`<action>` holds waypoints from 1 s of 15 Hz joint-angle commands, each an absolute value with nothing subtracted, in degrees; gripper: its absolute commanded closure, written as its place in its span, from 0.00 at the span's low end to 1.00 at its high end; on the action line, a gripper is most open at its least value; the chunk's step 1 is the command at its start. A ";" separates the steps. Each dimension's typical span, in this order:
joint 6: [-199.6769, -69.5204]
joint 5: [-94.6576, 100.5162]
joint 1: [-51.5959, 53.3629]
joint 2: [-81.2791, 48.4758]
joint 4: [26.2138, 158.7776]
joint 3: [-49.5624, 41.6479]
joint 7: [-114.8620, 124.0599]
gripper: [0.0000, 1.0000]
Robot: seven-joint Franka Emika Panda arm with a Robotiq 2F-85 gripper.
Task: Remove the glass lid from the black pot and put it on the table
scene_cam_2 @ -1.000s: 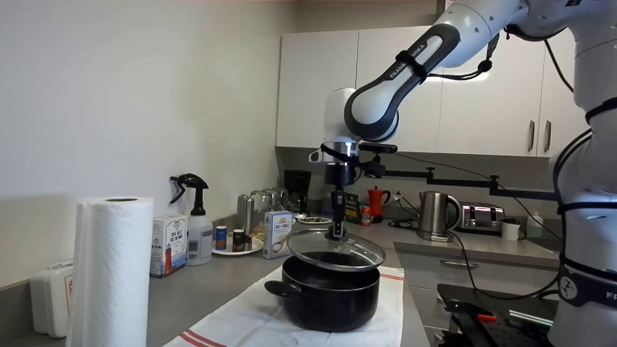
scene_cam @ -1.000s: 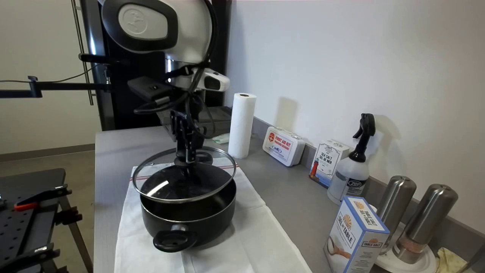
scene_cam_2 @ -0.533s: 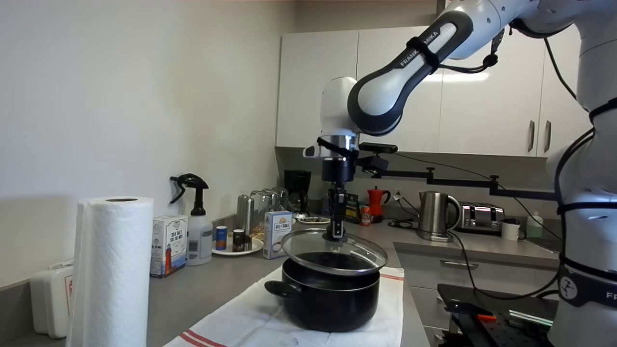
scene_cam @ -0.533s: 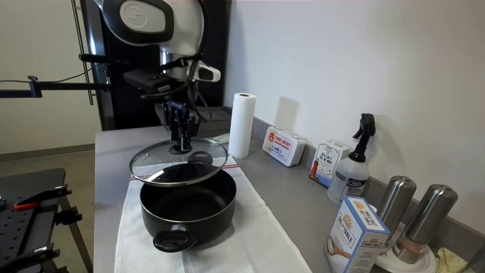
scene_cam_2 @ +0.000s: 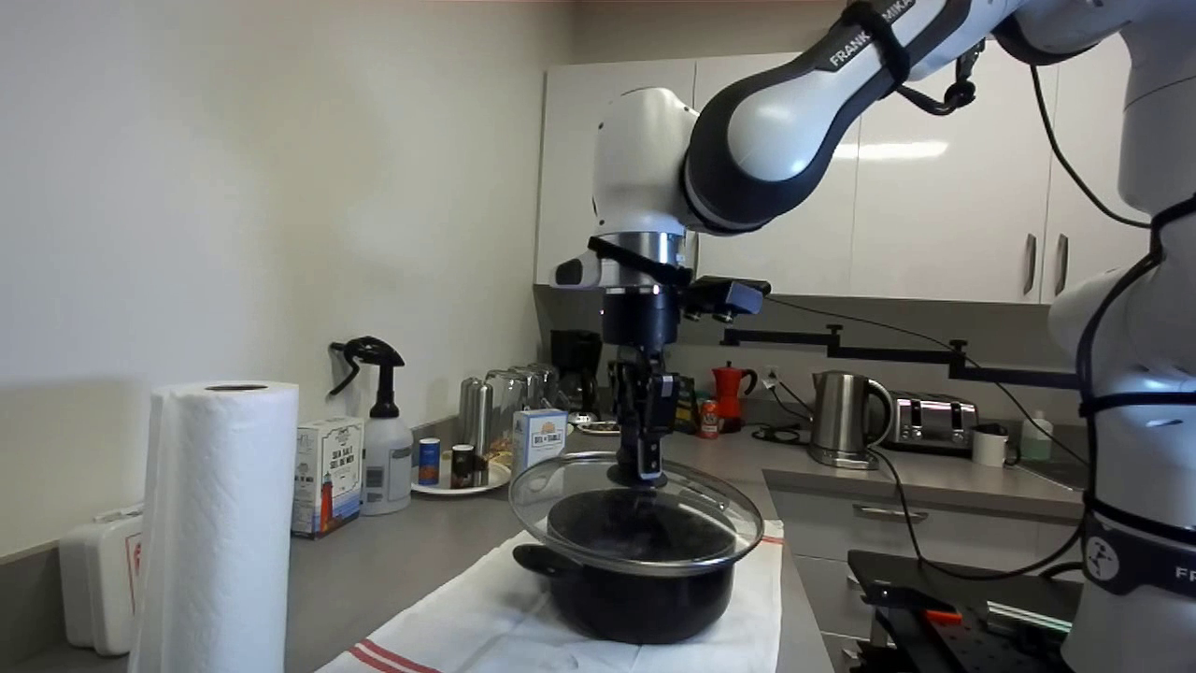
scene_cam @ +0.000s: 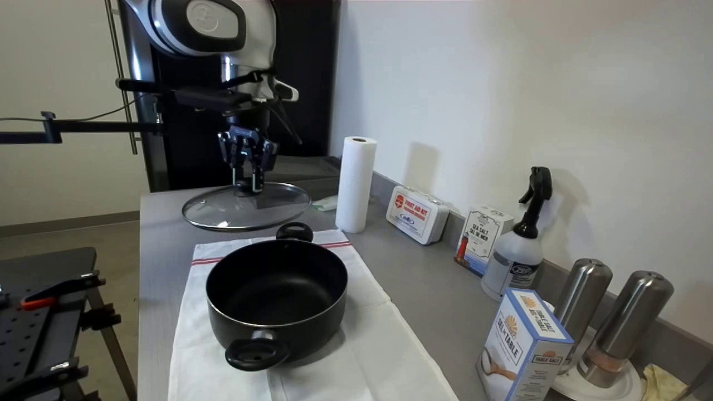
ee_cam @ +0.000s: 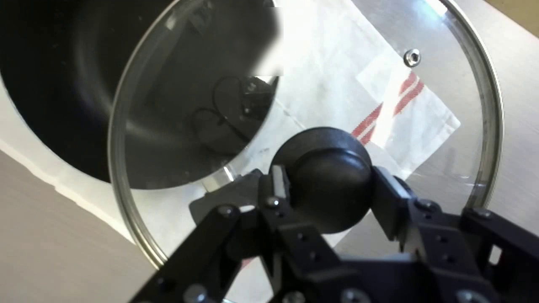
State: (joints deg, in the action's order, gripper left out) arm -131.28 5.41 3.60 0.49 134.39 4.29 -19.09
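The glass lid (scene_cam: 214, 210) is in the air, carried by its black knob. It also shows in an exterior view (scene_cam_2: 729, 509) and in the wrist view (ee_cam: 493, 122). My gripper (scene_cam: 246, 184) is shut on the knob; in the wrist view the fingers (ee_cam: 332, 185) touch it from both sides. The black pot (scene_cam: 278, 334) stands uncovered on the white cloth (scene_cam: 384, 340). In an exterior view the lid overlaps the pot (scene_cam_2: 645, 608), being nearer that camera. The table (scene_cam: 412, 289) is the grey countertop, and the lid hangs over its part beyond the cloth's striped edge.
A paper towel roll (scene_cam: 356, 184) stands near the lid's side by the wall. A first aid kit (scene_cam: 415, 214), a sea salt box (scene_cam: 483, 236), a spray bottle (scene_cam: 512, 262), a table salt box (scene_cam: 523, 345) and steel mills (scene_cam: 626, 328) line the wall.
The lid has moved off from above the pot, away from the pot's front handle, with the gripper still on its knob. The pot is now fully exposed and has not moved.
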 commanded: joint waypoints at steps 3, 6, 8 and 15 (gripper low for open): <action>-127.61 6.74 7.61 -3.04 128.74 8.05 -19.99 0.75; -126.89 7.15 8.97 -5.13 126.65 9.59 -20.84 0.75; -126.59 7.20 9.53 -6.42 125.29 10.27 -21.60 0.75; -127.75 6.47 9.23 -9.73 123.30 10.87 -25.16 0.75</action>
